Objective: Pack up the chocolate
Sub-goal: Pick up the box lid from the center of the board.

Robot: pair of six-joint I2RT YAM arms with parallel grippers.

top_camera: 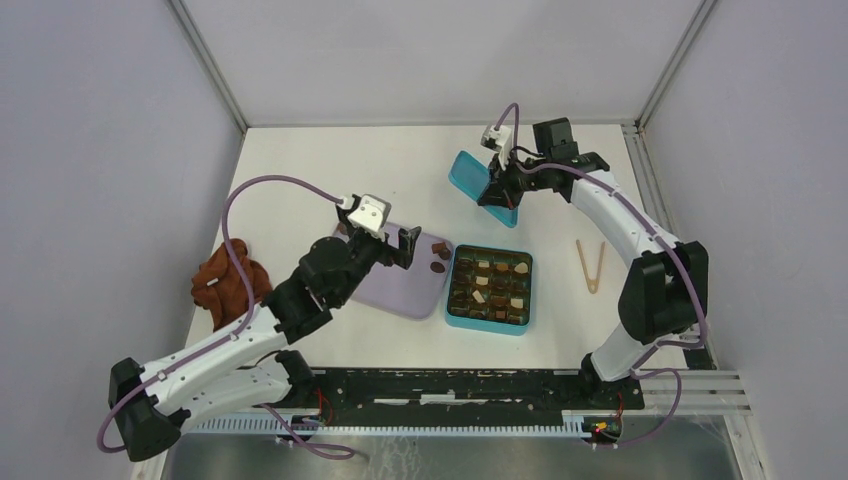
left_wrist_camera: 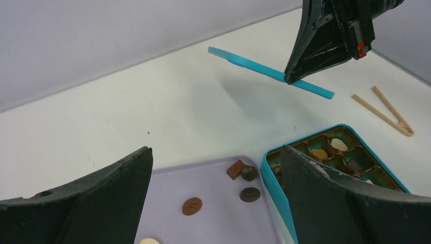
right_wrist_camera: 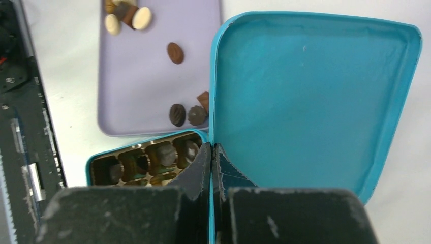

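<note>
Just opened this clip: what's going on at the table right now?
The right gripper is shut on the edge of the teal lid, holding it tilted above the table behind the teal box, where many compartments hold chocolates. The left gripper hangs open and empty over the lavender tray, where a few loose pieces are not yet packed. Wooden tongs lie right of the box; a rust-brown cloth sits at the left.

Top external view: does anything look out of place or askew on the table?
Yes. The teal lid is off its box and hangs tilted above the table, pinched at one edge by the right end effector. A few chocolates lie loose on the lavender tray.
</note>
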